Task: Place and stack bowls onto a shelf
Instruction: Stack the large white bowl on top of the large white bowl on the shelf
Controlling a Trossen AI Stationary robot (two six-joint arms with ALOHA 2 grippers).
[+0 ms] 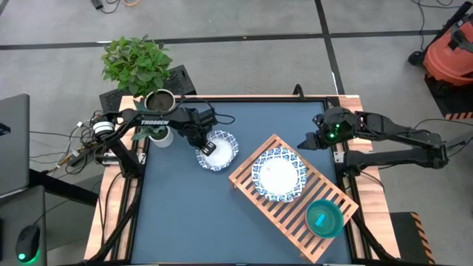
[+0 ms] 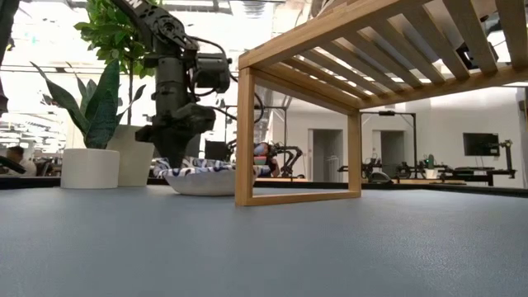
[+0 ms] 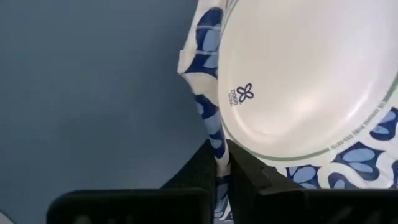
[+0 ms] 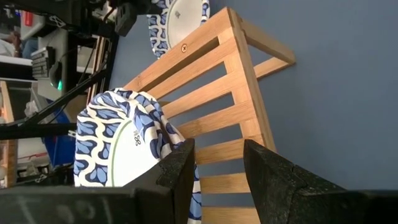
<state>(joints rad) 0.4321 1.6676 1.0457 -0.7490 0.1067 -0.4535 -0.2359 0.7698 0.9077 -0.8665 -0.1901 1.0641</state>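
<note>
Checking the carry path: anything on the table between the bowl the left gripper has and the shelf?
No. In the high view, only bare blue tabletop separates the patterned bowl pinched by the left gripper from the shelf.

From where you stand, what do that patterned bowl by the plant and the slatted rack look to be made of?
The white bowl with the blue rim looks like coated paper, a disposable kind: its rim buckles where the left gripper has its jaws shut on it, and a printed logo shows inside. The shelf looks like light, unpainted wood, perhaps bamboo, with visible grain and a matte finish.
</note>
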